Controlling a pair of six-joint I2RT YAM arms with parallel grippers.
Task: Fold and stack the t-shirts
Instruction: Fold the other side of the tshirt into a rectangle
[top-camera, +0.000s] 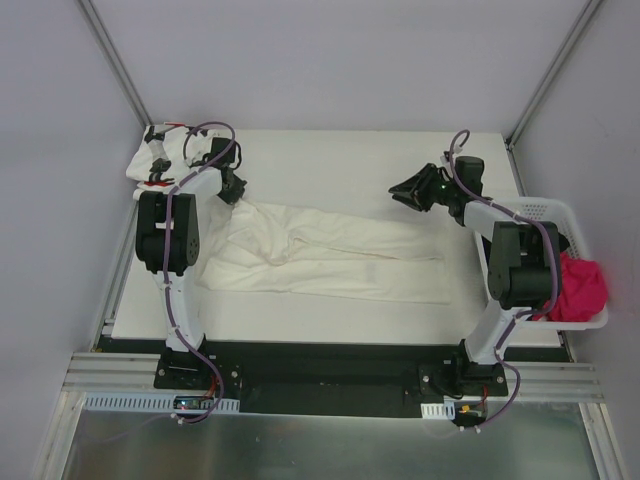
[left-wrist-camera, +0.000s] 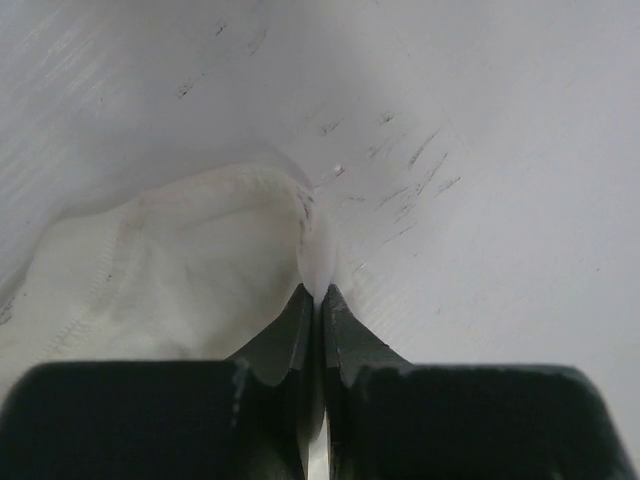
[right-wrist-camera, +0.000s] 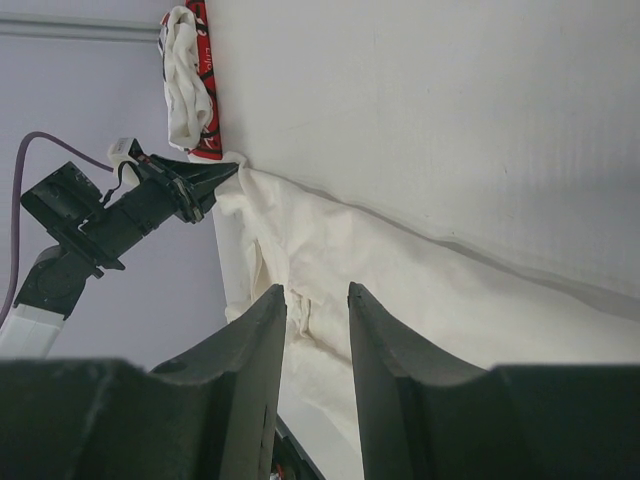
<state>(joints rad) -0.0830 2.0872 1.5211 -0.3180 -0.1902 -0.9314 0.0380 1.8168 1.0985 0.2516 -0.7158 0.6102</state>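
A large cream-white t-shirt (top-camera: 330, 255) lies spread along the table, partly folded lengthwise. My left gripper (top-camera: 235, 190) is at its far left corner, shut on a pinch of the shirt's hem (left-wrist-camera: 305, 235), which rises into the closed tips (left-wrist-camera: 317, 290). A second t-shirt (top-camera: 160, 160), white with black and red print, lies bunched at the far left corner of the table. My right gripper (top-camera: 400, 192) hangs open above the bare table behind the shirt's far edge, holding nothing. In the right wrist view the cream shirt (right-wrist-camera: 400, 290) shows beyond its parted fingers (right-wrist-camera: 315, 290).
A white perforated basket (top-camera: 545, 210) stands at the table's right edge with a pink-red cloth (top-camera: 583, 285) in it. Grey walls close in the back and sides. The printed shirt (right-wrist-camera: 185, 80) sits against the left wall.
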